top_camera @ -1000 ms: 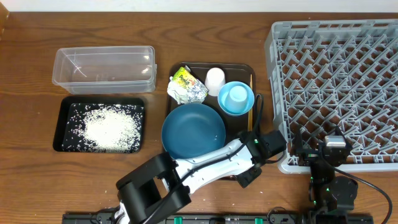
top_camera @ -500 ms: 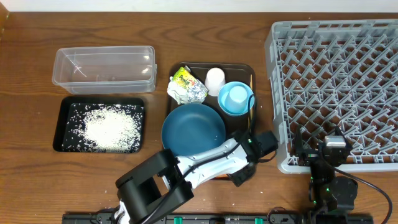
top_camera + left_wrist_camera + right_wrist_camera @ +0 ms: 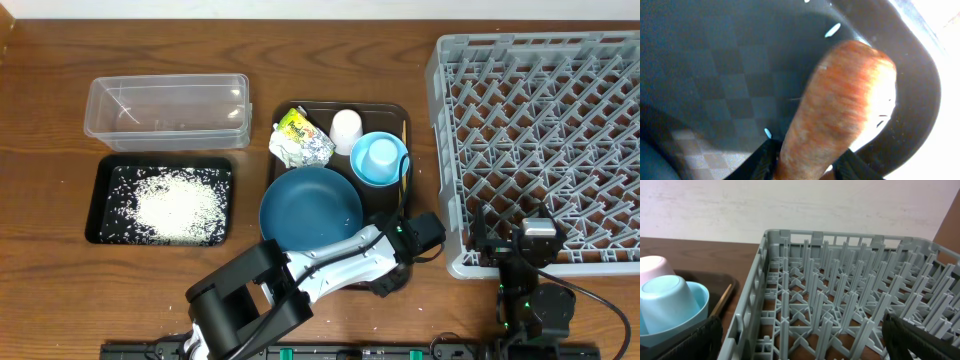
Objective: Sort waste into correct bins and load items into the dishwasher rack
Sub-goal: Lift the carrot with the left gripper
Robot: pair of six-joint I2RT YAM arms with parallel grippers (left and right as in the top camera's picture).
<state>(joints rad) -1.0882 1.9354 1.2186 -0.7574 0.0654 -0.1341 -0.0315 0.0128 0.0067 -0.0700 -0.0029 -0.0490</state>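
My left gripper [image 3: 388, 275] is at the front right corner of the brown serving tray [image 3: 390, 112]. In the left wrist view it [image 3: 805, 164] is shut on the orange carrot [image 3: 840, 105], whose tip hangs just above the tray floor [image 3: 715, 60]. The carrot is hidden in the overhead view. The dark blue dish [image 3: 310, 208], light blue bowl [image 3: 394, 168], white cup [image 3: 346, 127], chopsticks [image 3: 403, 172] and wrapper [image 3: 300, 140] lie on the tray. My right gripper [image 3: 525, 250] is open and empty at the front edge of the grey rack [image 3: 540, 120].
The black tray [image 3: 100, 172] holds a pile of rice [image 3: 178, 205] at the left. The clear tub [image 3: 165, 85] stands behind it. A few rice grains [image 3: 832, 30] lie on the brown tray. The rack [image 3: 840, 280] fills the right wrist view.
My left gripper has moved slightly left at the brown tray's front right corner. The right arm has not moved.
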